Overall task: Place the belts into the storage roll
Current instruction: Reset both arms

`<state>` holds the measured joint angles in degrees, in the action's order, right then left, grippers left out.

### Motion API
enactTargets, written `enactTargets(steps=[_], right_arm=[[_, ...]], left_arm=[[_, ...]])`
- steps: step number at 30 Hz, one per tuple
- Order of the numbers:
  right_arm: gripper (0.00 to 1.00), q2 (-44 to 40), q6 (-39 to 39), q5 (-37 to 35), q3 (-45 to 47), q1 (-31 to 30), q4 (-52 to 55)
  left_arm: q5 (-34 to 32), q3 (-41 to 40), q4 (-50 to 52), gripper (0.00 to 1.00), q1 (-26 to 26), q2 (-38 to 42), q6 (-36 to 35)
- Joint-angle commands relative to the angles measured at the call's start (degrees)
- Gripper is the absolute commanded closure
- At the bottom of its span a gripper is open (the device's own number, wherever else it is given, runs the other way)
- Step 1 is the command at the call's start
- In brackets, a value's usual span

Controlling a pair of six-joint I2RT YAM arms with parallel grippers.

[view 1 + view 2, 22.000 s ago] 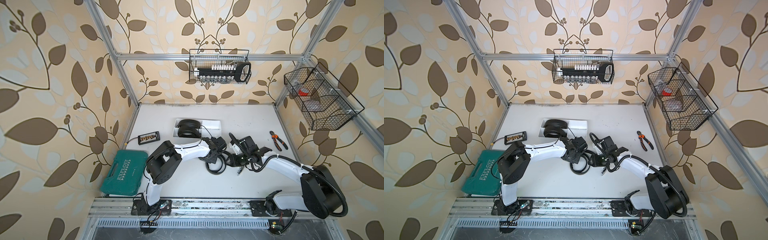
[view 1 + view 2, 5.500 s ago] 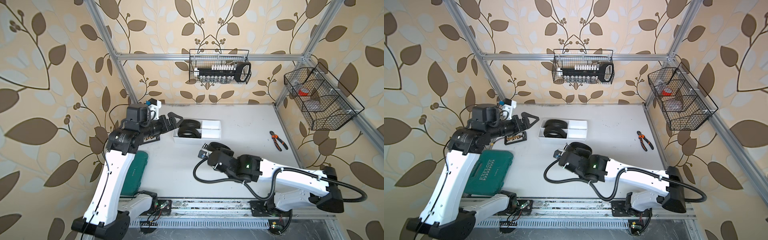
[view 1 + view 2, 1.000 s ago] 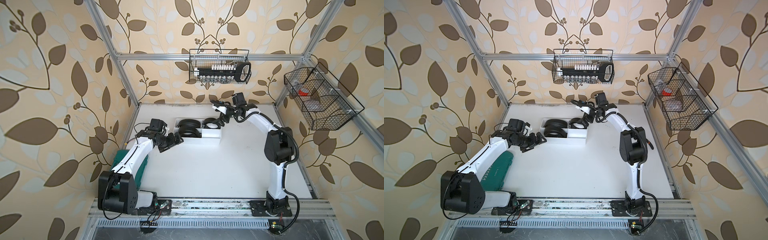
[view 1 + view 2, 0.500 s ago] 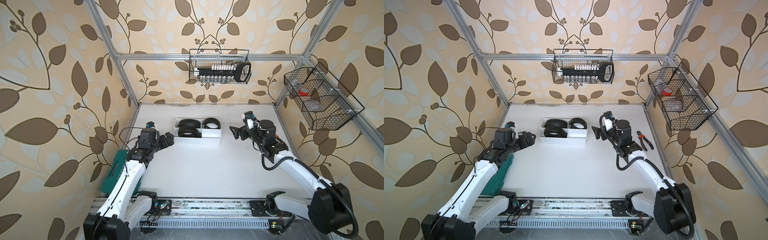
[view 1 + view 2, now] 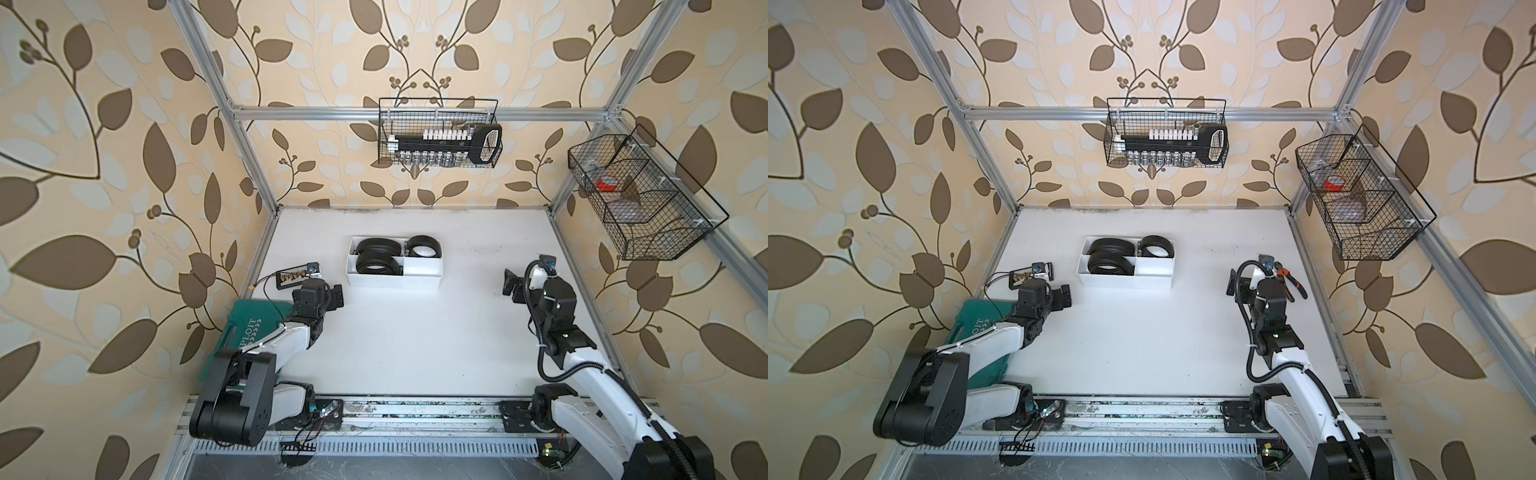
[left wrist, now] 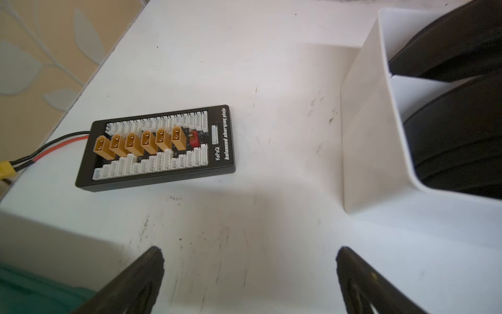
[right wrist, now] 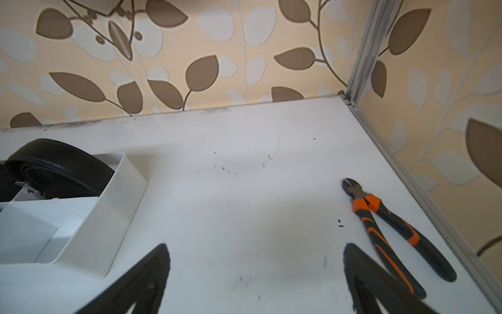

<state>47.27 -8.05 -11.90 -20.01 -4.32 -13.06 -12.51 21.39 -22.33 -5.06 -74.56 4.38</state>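
Both arms have drawn back, and the left pincer (image 5: pixel 337 296) and the right pincer (image 5: pixel 512 286) now stand wide and empty, with the white rectangular plastic tray (image 5: pixel 395 279) between them, well apart. All 3 flexible black belts (image 5: pixel 377 264) lie coiled as smooth rings in 3 of its 4 compartments, so the task looks finished.

I see a green tool case (image 5: pixel 243 328) at the left edge of the table (image 5: pixel 415 340), a black charging board (image 6: pixel 160 146) beside it, and orange-handled cutters (image 7: pixel 391 231) near the right wall. One wire basket (image 5: pixel 438 133) hangs at the back, and a second basket (image 5: pixel 648 208) at the right.
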Motion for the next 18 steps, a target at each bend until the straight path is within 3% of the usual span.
enactTargets(steps=[1,3,4,6,7,12,14,17,18], right_arm=[[0.01,-1.77,-0.57,-4.58,3.95,0.71,-7.44],[0.01,-0.53,-0.58,-4.1,5.51,0.94,-9.66],[0.0,0.23,-0.44,-3.85,6.97,0.91,-12.61],[0.0,1.95,2.12,-2.61,12.79,0.9,-25.71],[0.01,3.78,2.23,-3.45,14.6,0.92,-31.8],[0.01,22.05,2.62,-2.69,12.24,0.85,-44.62],[0.01,25.78,6.29,-1.83,8.72,-0.32,-43.08],[0.01,40.28,7.65,-1.96,7.64,-0.14,-57.19],[0.01,41.64,8.05,-2.16,6.98,-0.42,-56.24]], left_arm=[[0.56,-1.75,-19.36,0.01,0.66,-3.81,-3.61],[3.54,-4.17,-29.78,0.01,1.24,-11.15,-5.03],[3.42,-3.04,-29.83,0.01,1.24,-12.13,-5.27],[3.7,0.91,-19.52,0.01,1.92,-11.05,-3.61],[3.96,0.5,-21.36,0.01,2.01,-11.58,-3.96],[4.13,0.56,-20.48,0.01,2.07,-11.0,-3.73],[4.03,0.5,-20.78,0.01,2.12,-11.18,-3.64],[4.07,0.55,-20.72,0.01,2.13,-11.12,-3.78],[4.12,0.48,-20.74,0.01,2.14,-11.09,-3.77]])
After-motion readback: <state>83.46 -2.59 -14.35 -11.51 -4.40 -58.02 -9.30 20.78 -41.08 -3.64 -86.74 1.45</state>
